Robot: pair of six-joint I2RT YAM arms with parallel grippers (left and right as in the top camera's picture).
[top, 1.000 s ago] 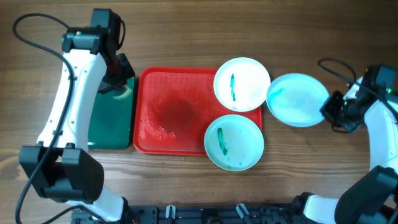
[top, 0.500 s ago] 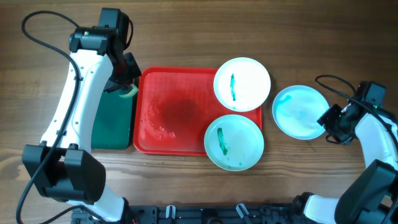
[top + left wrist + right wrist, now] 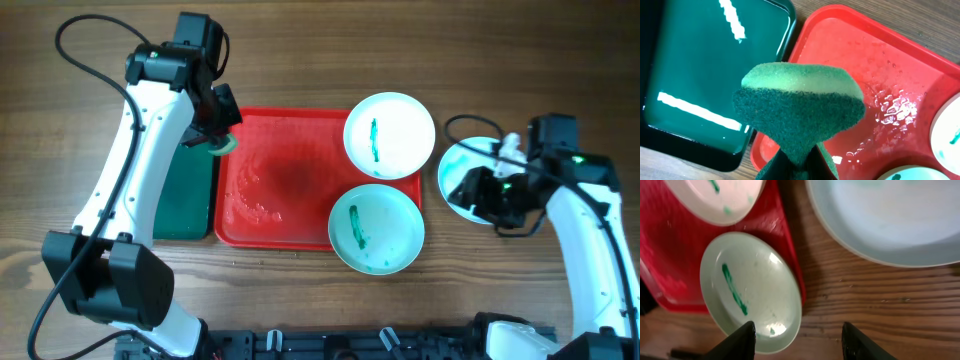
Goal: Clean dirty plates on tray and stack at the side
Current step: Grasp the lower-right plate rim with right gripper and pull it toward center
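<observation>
The red tray point(image 3: 270, 180) holds a white plate point(image 3: 389, 135) at its far right corner and a pale green plate point(image 3: 376, 228) overhanging its near right corner; each bears a green smear. A third, aqua plate point(image 3: 455, 165) lies on the table right of the tray, partly under my right arm. My right gripper point(image 3: 470, 190) hovers open over it with nothing held; in the right wrist view the right gripper point(image 3: 799, 335) spans bare wood beside the pale green plate point(image 3: 750, 287). My left gripper point(image 3: 799, 165) is shut on a green sponge point(image 3: 797, 115) above the tray's left rim point(image 3: 805, 35).
A narrower dark green tray point(image 3: 180, 195) lies against the red tray's left side. Water drops glisten on the red tray's floor point(image 3: 890, 107). A black cable point(image 3: 85, 30) loops behind the left arm. Bare wooden table runs along the front and far right.
My right gripper set the aqua plate down right of the tray, opened and swung left over it. My left arm carried the sponge rightward from the green tray to the red tray's edge.
</observation>
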